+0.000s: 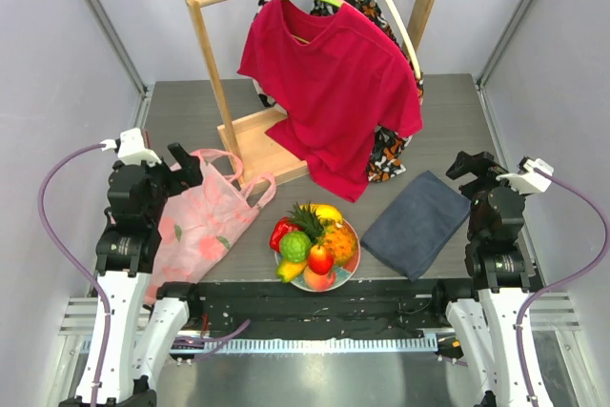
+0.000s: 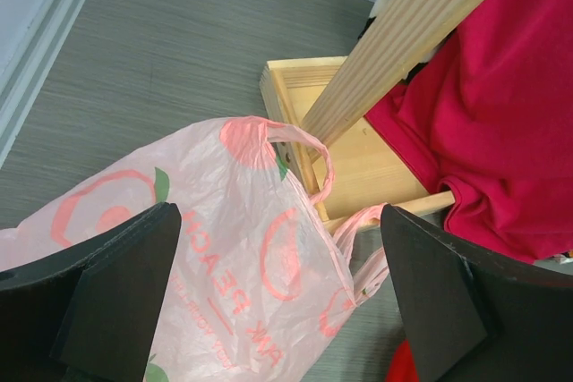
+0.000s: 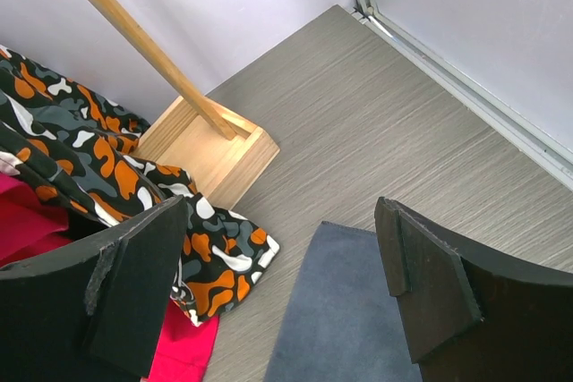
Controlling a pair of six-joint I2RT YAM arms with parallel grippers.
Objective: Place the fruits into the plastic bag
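The fruits (image 1: 315, 245) are piled on a round plate (image 1: 351, 263) at the table's near edge: pineapple, yellow mango, red pepper, bumpy green fruit, red apple and peach. The pink plastic bag (image 1: 203, 219) lies flat to their left, its two loop handles toward the wooden rack base. My left gripper (image 1: 181, 167) hovers over the bag's far-left corner, open and empty; in its wrist view the bag (image 2: 242, 257) fills the gap between the fingers. My right gripper (image 1: 464, 166) hangs open and empty over the far right, above the grey-blue cloth's (image 3: 376, 310) edge.
A wooden clothes rack (image 1: 250, 135) stands mid-table with a red T-shirt (image 1: 329, 92) and a camouflage-print garment (image 1: 389, 150) hanging from it. A folded grey-blue cloth (image 1: 416, 222) lies right of the plate. Metal rails (image 1: 143, 102) run along the table's sides.
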